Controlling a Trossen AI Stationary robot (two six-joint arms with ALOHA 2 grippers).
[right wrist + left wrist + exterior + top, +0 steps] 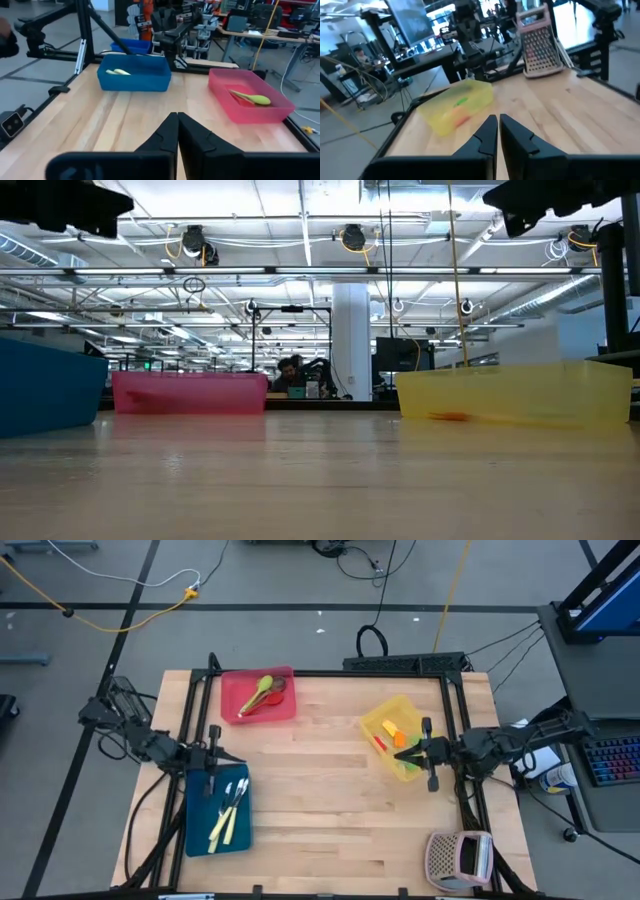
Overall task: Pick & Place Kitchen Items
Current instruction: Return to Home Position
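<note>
Small pieces (461,101) in the yellow bin (440,119), ahead of the left gripper's (498,118) closed, empty jaws, look light, stiff, slick: pinch the middle. Right gripper's (177,115) jaws are together too.

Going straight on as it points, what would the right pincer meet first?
The right pincer faces bare table between blue bin and red bin; first met, probably, is the left pincer opposite.

The left arm (150,740) comes in from the tabletop's (320,825) 9 o'clock edge. Its left hand (232,758) points toward 3 o'clock, fingers pressed together. The right arm (500,745) mirrors it from the 3 o'clock edge, with the right hand (402,754) pointing toward 9 o'clock, fingers likewise closed. Both hands hang above the wood.
</note>
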